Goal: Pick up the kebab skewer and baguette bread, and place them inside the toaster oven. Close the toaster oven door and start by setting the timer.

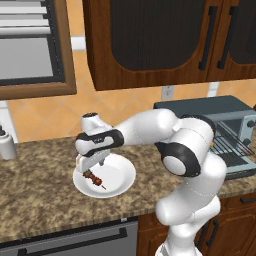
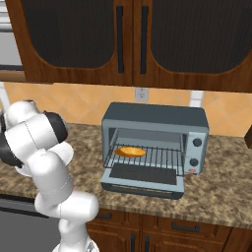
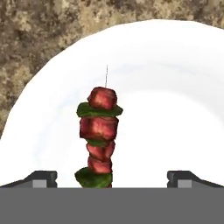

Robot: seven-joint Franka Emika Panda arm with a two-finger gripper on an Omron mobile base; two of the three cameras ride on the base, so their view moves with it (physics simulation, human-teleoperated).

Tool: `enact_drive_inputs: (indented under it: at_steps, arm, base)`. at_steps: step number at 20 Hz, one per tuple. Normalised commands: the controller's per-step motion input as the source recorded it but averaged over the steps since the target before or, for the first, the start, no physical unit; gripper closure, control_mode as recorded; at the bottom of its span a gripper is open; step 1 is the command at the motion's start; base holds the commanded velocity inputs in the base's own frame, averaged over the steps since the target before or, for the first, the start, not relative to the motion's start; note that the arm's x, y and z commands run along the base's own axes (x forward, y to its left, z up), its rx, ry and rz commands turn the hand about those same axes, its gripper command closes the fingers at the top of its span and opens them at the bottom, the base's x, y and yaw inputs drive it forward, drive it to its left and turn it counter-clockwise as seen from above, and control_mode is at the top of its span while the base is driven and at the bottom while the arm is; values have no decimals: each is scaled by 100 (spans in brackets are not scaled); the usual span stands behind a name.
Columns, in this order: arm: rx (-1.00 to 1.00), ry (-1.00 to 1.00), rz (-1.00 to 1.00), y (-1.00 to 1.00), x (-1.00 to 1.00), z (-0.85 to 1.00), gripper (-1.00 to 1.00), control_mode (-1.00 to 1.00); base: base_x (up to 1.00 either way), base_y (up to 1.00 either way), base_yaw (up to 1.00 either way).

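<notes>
The thin skewer of red-brown meat and green pieces is lying on the round white plate on the table, probably light and stiff. The jaws are standing spread; the meat middle is looking the best hold.

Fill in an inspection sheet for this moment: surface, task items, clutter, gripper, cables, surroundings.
Surface: speckled granite counter.
Task items: kebab skewer lies on the white plate; baguette bread on the rack inside the toaster oven; toaster oven door down, open.
Clutter: pale canister at the counter's left end.
Gripper: gripper open, low over the plate, straddling the skewer.
Cables: nothing seen.
Surroundings: dark wood cabinets, wall outlet.
</notes>
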Motion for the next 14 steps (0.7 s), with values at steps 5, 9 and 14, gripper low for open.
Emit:
enact_drive_inputs:
  at_steps: [5, 9, 14]
  arm:
    - [-6, -16, 0, 12, -4, -27, -100, -100]
    - [-2, -10, -1, 0, 0, -30, -100, -100]
    - [0, -2, -4, 0, 0, -25, -100, -100]
  base:
    - [0, 0, 0]
    - [0, 0, 0]
    - [0, 0, 0]
